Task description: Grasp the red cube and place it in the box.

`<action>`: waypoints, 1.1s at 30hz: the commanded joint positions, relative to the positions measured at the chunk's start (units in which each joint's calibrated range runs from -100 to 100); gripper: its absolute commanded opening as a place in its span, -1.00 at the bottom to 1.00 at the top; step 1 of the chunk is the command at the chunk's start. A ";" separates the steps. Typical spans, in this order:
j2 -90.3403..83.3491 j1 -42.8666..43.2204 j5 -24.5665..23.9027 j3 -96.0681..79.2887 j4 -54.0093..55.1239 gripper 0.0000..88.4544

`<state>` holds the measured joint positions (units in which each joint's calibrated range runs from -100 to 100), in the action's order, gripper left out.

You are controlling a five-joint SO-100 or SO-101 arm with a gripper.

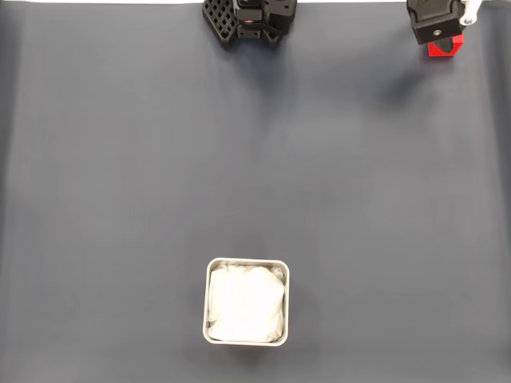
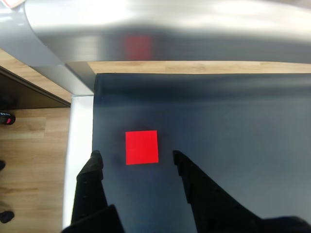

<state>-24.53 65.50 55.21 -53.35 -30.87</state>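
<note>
**Spread gripper poised over the red cube at the mat's far corner**

In the wrist view the black two-finger gripper (image 2: 136, 158) rises from the bottom edge with its jaws spread wide and nothing between them in a grip. The small bright red plain-faced cube (image 2: 142, 147) lies flat on the dark grey mat (image 2: 233, 126) in the gap between the fingertips (image 2: 96, 156), slightly nearer the right finger, with a strip of mat showing on either side of it. Whether the tips rest on the mat or hang above it cannot be told. The cube sits near the mat's left edge in this view, beside a pale strip of table border and wooden flooring beyond it; a faint red reflection shows in the silvery metal bar across the top of the frame.

In the fixed view the gripper (image 1: 441, 40) is at the upper right corner of the frame, and part of the cube (image 1: 444, 49) shows beneath it. The arm's black base (image 1: 249, 20) stands at the top centre. The small square metal box (image 1: 247, 301), with rounded corners, silvery rim and white soft lining, sits at the lower centre of the frame, well apart from the cube.
</note>
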 commanded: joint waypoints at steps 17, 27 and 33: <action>3.82 1.04 -0.78 -0.76 5.54 -0.21; 5.56 1.90 -1.51 -0.76 6.85 -0.21; 6.86 2.18 -1.76 -0.49 7.59 -0.21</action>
<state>-17.41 67.14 53.85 -54.34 -24.42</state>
